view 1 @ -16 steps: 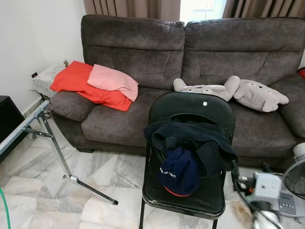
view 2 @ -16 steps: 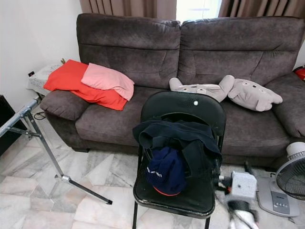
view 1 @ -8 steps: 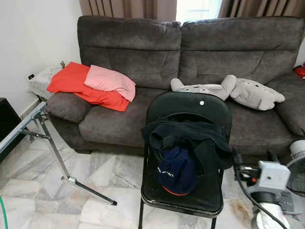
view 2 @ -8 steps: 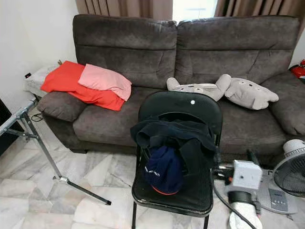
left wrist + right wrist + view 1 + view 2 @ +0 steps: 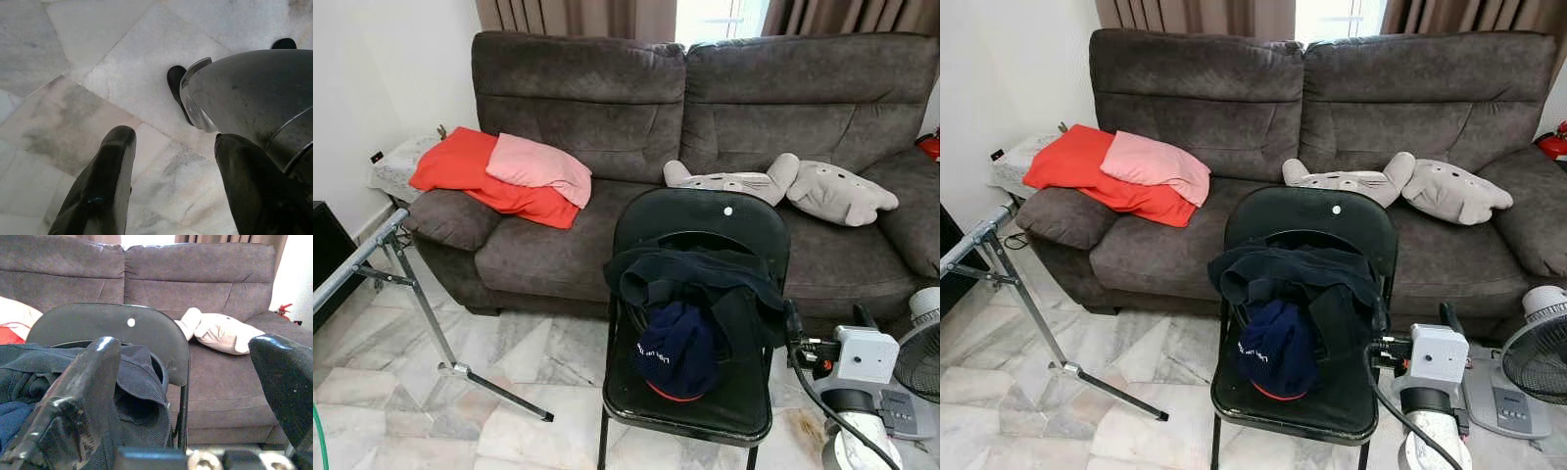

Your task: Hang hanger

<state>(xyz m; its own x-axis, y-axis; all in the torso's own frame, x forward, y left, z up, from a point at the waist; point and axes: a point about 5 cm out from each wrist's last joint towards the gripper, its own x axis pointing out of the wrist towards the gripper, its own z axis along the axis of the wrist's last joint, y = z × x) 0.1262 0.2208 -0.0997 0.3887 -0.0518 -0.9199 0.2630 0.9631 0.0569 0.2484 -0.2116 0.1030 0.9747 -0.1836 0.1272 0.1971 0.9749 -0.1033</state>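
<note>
As the head views look down, a black folding chair [image 5: 695, 294] draped with dark clothing [image 5: 700, 284] stands before a grey sofa [image 5: 705, 117], the right hand [image 5: 1410, 338] just beside it. Its wrist view shows fingers [image 5: 73, 396] spread. The left hand [image 5: 171, 186], spread, hangs over marble floor [image 5: 98, 73]. I cannot make out a hanger.

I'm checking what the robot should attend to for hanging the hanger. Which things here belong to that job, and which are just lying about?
Belongs to the job:
- dark garment draped on the black folding chair; hanger itself not clearly visible
- metal rack
- right gripper, open, facing the chair

Just lying about:
- red and pink pillows
- grey plush toys
- sofa
- fan
- navy cap
</note>
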